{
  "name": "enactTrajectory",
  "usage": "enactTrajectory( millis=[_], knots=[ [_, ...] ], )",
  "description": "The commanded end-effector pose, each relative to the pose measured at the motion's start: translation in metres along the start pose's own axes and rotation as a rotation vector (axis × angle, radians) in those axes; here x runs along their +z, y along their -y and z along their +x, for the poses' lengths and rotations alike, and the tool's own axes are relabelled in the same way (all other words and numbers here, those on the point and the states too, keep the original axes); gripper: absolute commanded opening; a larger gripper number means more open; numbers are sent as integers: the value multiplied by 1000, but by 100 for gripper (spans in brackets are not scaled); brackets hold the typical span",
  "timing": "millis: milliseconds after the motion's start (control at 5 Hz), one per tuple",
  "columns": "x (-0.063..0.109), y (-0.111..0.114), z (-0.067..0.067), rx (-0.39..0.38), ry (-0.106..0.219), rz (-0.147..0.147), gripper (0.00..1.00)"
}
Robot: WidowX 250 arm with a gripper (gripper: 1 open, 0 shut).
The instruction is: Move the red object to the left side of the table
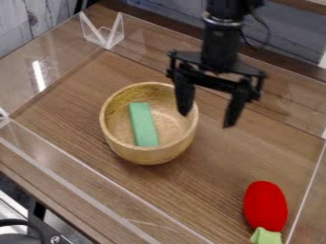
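While its two dark fingers (185,95) stand spread wide and point straight down, the gripper (212,101) hangs above the table (254,143) with nothing between them, just to the right of the wooden bowl (151,145), one finger over the bowl's right rim and the other over bare wood; whether any tip touches cannot be told. Inside the bowl lies a flat green block (143,125). Well apart, at the near right corner, the red object (265,205) rests on the tabletop, its pale green stub toward the near edge
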State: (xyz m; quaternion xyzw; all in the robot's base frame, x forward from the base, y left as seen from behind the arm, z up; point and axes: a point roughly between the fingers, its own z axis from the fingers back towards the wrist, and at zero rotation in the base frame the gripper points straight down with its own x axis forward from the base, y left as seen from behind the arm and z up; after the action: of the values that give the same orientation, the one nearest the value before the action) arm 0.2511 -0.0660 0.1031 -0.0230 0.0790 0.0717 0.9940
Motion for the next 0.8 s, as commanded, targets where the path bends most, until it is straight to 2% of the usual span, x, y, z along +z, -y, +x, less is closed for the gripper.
enactTrajectory(
  millis=[0,400,600],
  knots=[
    [7,26,-18,7,56,-43,100],
    [5,67,-31,67,88,-100,100],
    [-4,64,-34,115,107,-118,100]
  ],
)
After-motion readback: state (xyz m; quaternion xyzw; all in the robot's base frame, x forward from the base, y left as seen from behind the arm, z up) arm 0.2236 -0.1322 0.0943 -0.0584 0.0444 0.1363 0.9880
